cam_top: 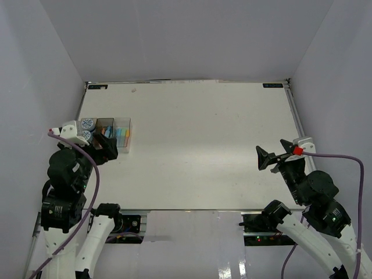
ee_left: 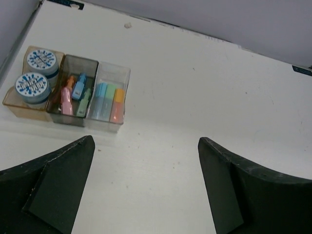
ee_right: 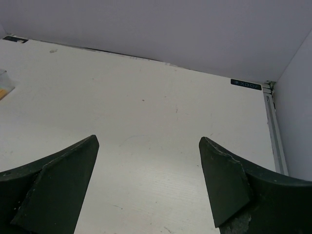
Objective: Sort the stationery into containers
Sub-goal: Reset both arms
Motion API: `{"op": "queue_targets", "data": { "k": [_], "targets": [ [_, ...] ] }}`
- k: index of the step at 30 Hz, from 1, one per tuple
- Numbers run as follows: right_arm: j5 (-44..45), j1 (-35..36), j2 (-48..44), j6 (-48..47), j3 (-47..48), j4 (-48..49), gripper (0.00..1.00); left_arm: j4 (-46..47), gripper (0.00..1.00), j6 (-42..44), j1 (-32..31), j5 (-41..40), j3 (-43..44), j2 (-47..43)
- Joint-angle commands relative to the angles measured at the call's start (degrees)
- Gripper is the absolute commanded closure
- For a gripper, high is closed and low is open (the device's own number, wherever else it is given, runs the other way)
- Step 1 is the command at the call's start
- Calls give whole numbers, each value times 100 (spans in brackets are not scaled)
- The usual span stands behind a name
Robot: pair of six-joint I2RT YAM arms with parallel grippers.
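Counter (cam_top: 197, 145) is open across centre, far side and right, so there's wide passage for either pincer. Only obstacle on it: row of three bins (ee_left: 68, 118) at far left, just beside left wall (cam_top: 40, 75), so side room is tight there. Leftmost bin is filled by two rolls (ee_left: 41, 59). Middle and right bins hold pastel pieces (ee_left: 109, 100). All tops are open and reachable from above. Left pincer (ee_left: 145, 144) hangs on near side of bins, jaws wide, clear of them. Right pincer (ee_right: 148, 141) has jaws wide over open counter, close to right wall (cam_top: 337, 70). Back wall (cam_top: 186, 35) closes far edge.
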Motion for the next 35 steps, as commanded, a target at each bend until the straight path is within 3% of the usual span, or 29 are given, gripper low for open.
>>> {"op": "queue_targets", "data": {
  "k": [1,9,35],
  "targets": [
    [568,8,-214,-113,153,30,10,-604,2,-460,-307,-724,-62,-547],
    [771,8,-337,-52,65,30,10,-717,2,-373,-677,-1113,-282,-1919],
    [657,8,-382,-156,-146,206,10,-718,2,-355,-773,-920,-273,-1717]
  ]
}}
